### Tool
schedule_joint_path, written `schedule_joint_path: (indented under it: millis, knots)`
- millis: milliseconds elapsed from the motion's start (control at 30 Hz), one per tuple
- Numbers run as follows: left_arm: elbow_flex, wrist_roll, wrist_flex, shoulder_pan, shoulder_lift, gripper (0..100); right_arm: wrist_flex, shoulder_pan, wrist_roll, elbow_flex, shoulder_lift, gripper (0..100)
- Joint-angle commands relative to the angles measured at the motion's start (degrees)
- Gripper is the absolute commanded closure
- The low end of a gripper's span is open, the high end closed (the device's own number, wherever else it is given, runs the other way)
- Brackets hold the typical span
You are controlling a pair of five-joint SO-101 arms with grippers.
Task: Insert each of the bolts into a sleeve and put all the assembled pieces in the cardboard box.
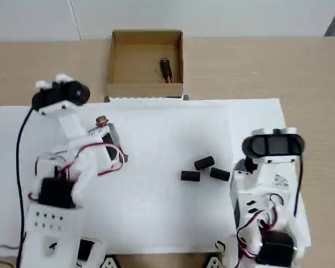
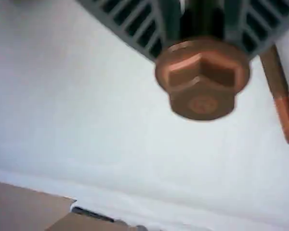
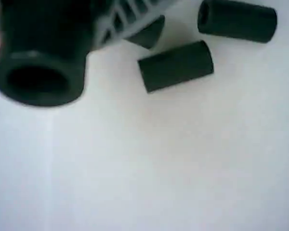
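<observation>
Sleeves (image 1: 204, 163) cluster on the white sheet (image 1: 156, 223); broad bare paper surrounds them.

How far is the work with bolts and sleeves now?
Done: one assembled bolt-and-sleeve piece lies in the brown cardboard box. In hand: the left gripper holds a copper hex-head bolt, the right gripper a black cylindrical sleeve. Left: joining these, then the three loose black sleeves and another copper bolt on the white paper.
</observation>
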State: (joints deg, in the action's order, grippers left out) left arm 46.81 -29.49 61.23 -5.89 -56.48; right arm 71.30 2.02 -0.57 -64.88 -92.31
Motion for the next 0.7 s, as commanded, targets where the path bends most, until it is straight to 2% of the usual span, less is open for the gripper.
schedule_joint_path:
  millis: [0,167,467,667]
  knots:
    - [3.8,0.3,-5.2,-0.4,-6.3,100,-6.6,-3.6,-0.4,-4.3,-5.2,99.5]
    - [9.6,0.3,-9.7,-0.4,-12.2,100,-12.2,-11.2,-0.3,-12.4,-12.1,99.5]
    - [23.5,0.4,-16.5,-0.6,-25.1,100,-24.0,-24.2,-0.3,-21.0,-11.1,99.5]
    - [27.2,0.4,-17.7,-7.2,-36.0,100,-31.9,-28.8,-0.3,-25.6,-11.1,99.5]
